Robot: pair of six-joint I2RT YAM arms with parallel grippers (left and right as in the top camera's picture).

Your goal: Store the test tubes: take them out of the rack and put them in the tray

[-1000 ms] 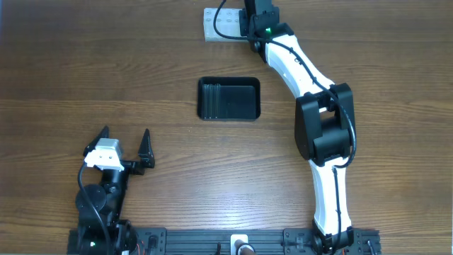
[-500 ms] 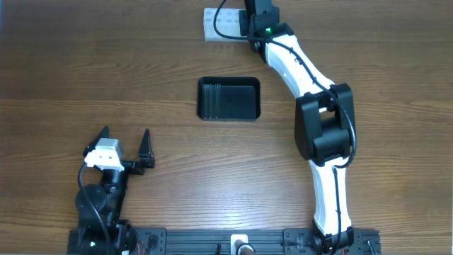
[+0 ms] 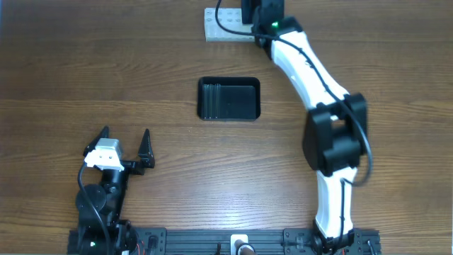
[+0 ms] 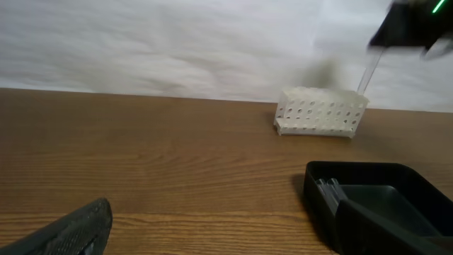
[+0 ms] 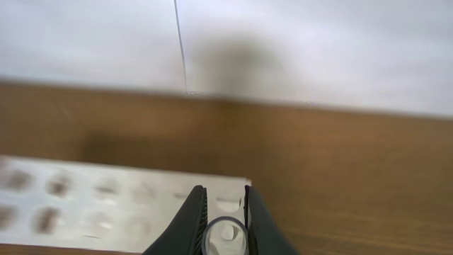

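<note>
The white test tube rack (image 3: 221, 26) stands at the table's far edge, and it appears again in the left wrist view (image 4: 320, 113) and the right wrist view (image 5: 106, 202). My right gripper (image 3: 259, 13) hangs over the rack's right end, shut on a clear test tube (image 4: 367, 69) that slants down toward the rack. That tube's round top (image 5: 225, 234) sits between the fingers. The black tray (image 3: 228, 99) lies mid-table with a few tubes (image 4: 328, 190) along its left side. My left gripper (image 3: 126, 139) rests open near the front left, holding nothing.
A white wall (image 4: 156, 42) rises just behind the rack at the table's far edge. Bare wood (image 3: 106, 71) spreads left of the tray and between the tray and the arm bases.
The right arm has risen above the rack, its elbow swinging to the right, with the tube coming up out of the rack. The left arm has not moved.
</note>
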